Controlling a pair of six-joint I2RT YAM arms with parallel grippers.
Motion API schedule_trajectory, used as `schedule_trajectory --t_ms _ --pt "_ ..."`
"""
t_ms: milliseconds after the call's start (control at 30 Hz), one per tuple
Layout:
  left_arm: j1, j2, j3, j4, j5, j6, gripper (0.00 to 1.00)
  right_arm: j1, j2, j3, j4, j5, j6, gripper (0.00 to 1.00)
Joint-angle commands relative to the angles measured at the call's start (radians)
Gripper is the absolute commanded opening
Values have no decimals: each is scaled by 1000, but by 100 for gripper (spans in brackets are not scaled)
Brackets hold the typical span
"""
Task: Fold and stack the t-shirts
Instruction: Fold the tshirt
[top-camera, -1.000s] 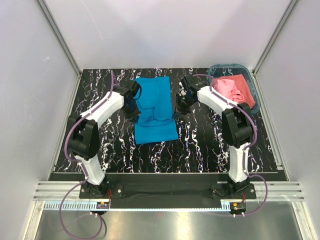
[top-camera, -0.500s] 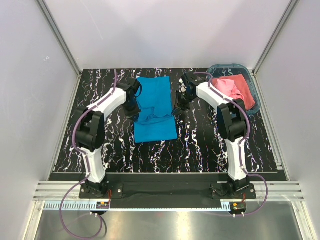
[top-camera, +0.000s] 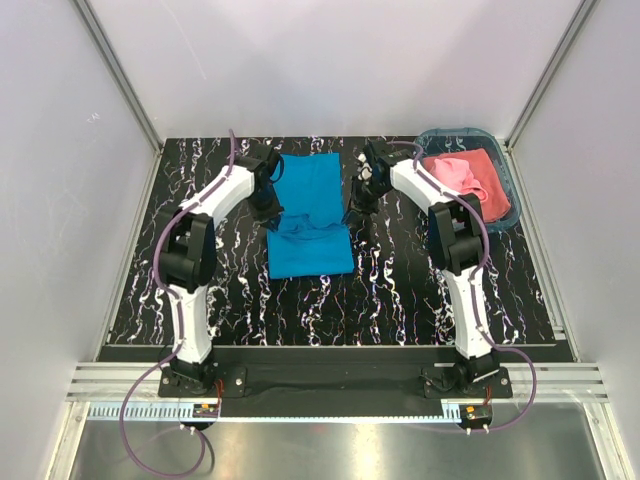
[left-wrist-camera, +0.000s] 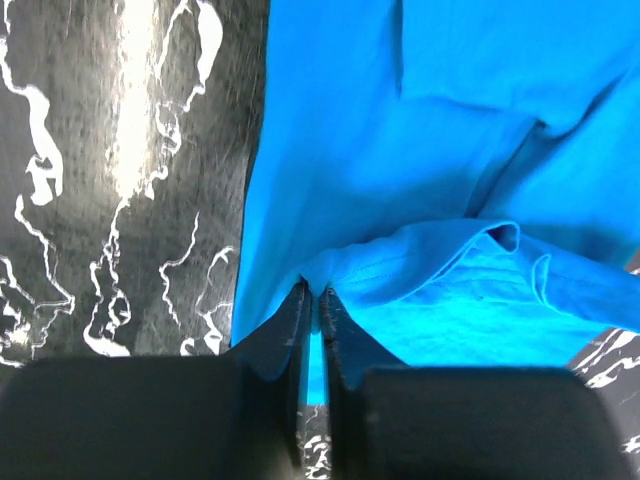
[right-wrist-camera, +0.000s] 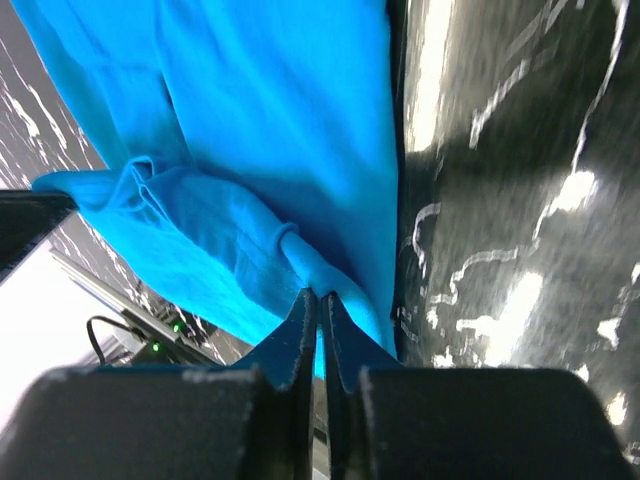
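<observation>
the left hand (left-wrist-camera: 318, 296) is clenching the turquoise t-shirt (top-camera: 310, 215) at its edge farther from the basket (top-camera: 510, 188), the right hand (right-wrist-camera: 320, 300) at its nearer edge. the shirt is lying on the counter (top-camera: 400, 290); the pink t-shirt (top-camera: 465, 178) is sitting inside the basket.

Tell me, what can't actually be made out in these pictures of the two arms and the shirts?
- Top view: the pink t-shirt in the basket is partly covered by the right arm.
- Top view: the grips on the blue t-shirt are too small to see. Only the wrist views show the left gripper and the right gripper pinching it.
- Wrist views: the blue t-shirt's outline is cut off by the frame edges.
</observation>
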Motion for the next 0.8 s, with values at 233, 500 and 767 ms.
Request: schedule_trajectory --t_ms 233,500,767 --pt "108 70 179 -16 -69 43 49 -81 187 383 -45 -55 40 39" --pt "49 -162 -27 109 69 65 61 -70 -52 129 -84 43 -63 53" --pt "6 -255 -398 423 269 -32 40 -3 -134 -103 111 -96 2 30"
